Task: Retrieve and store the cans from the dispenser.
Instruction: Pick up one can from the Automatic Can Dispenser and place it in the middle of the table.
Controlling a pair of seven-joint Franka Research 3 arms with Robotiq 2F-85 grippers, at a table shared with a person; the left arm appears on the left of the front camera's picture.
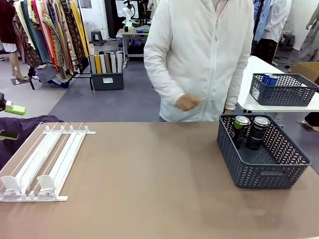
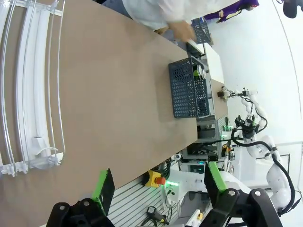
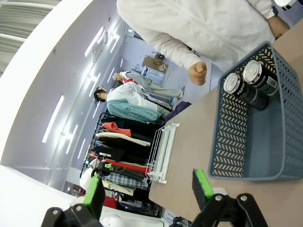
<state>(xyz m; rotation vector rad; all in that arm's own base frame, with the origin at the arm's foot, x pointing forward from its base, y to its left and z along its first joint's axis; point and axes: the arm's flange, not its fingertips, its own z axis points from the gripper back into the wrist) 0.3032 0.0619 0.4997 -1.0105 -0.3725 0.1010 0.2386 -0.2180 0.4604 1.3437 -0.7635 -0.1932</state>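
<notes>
Front view: dispenser (image 1: 42, 162) at worktop's left edge, lanes look empty | two cans (image 1: 250, 132) upright in basket (image 1: 262, 172) by right edge | left gripper (image 2: 156, 187) and right gripper (image 3: 147, 191) both spread, holding nothing | cans: light, slick, dentable, so you'd pinch mid-body.

Two cans (image 1: 250, 130), one basket (image 1: 264, 172), one dispenser (image 1: 42, 162) on the worktop

Left gripper (image 2: 158, 187) jaws wide apart, holding nothing. Right gripper (image 3: 147, 191) jaws wide apart, holding nothing.
</notes>
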